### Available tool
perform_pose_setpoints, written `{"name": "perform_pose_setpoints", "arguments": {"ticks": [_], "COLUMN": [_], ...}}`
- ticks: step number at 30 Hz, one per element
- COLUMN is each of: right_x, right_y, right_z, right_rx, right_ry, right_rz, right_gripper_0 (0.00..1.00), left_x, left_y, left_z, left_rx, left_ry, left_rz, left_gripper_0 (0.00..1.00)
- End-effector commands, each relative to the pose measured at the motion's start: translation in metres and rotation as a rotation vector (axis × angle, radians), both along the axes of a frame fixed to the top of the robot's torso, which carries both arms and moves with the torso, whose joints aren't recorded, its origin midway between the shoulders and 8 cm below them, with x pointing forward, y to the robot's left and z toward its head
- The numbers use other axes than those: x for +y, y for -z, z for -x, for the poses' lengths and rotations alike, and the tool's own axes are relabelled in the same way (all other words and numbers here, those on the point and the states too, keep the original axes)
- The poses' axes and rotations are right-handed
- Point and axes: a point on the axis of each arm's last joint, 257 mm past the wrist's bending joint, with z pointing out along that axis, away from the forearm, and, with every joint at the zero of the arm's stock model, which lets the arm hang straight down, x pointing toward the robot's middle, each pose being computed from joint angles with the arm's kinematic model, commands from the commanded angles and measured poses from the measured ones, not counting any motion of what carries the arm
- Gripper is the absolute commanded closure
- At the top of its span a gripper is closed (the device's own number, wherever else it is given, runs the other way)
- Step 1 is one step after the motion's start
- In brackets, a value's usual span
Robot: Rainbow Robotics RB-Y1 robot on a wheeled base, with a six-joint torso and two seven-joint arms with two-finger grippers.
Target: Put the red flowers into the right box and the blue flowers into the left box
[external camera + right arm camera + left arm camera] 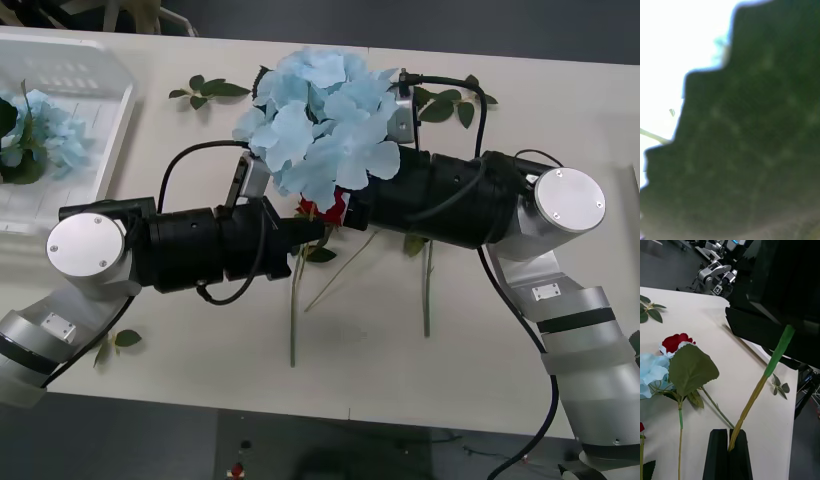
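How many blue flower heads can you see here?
3. One blue hydrangea is held up mid-table; another lies on the table beneath it, and another blue head lies in the left box. More could hide beneath the big cluster.

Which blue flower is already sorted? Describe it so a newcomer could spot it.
Look at the white basket, the left box, at the table's far left corner in the front view. Inside lies a pale blue hydrangea with green leaves. Unlike the bigger blue flower head mid-table between the arms, it sits in the basket.

No legible text, label, brand, number or sign on anything in view.
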Motion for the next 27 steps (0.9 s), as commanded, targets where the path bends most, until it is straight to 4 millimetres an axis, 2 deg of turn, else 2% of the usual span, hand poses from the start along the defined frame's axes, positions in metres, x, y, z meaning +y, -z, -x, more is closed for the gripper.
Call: {"name": "perform_pose_setpoints", "arguments": {"ticks": [1,2,5,10,14,18,19,20,23,27], "right_x": [0.005,0.005,0.002,0.001,0.0,-0.006,-0.01,-0.012,-0.03,-0.062], "right_y": [-0.019,-0.019,-0.018,-0.019,-0.018,-0.014,-0.011,-0.009,0.016,0.05], "right_z": [0.004,0.002,0.0,-0.001,-0.001,-0.004,-0.005,-0.005,-0.008,-0.012], "right_rx": [-0.043,-0.046,-0.049,-0.051,-0.052,-0.053,-0.053,-0.054,-0.07,-0.086], "right_ry": [-0.019,-0.014,-0.004,-0.003,-0.001,0.006,0.01,0.012,0.018,0.027], "right_rz": [-0.012,-0.009,-0.004,-0.004,0.0,0.02,0.035,0.044,0.165,0.341], "right_gripper_0": [0.42,0.33,0.21,0.17,0.16,0.16,0.16,0.16,0.17,0.16], "left_x": [0.003,0.006,0.017,0.041,0.077,0.139,0.168,0.18,0.248,0.328], "left_y": [-0.028,-0.029,-0.033,-0.043,-0.052,-0.052,-0.053,-0.053,-0.047,-0.047], "left_z": [-0.013,-0.016,-0.023,-0.034,-0.049,-0.067,-0.073,-0.077,-0.092,-0.107], "left_rx": [-0.085,-0.091,-0.099,-0.111,-0.138,-0.132,-0.107,-0.098,-0.066,-0.048], "left_ry": [-0.016,-0.025,-0.049,-0.083,-0.133,-0.224,-0.27,-0.291,-0.398,-0.519], "left_rz": [0.008,0.005,0.002,-0.007,-0.048,-0.115,-0.117,-0.121,-0.183,-0.291], "left_gripper_0": [1.0,1.0,1.0,1.0,1.0,1.0,1.0,1.0,1.0,1.0]}}
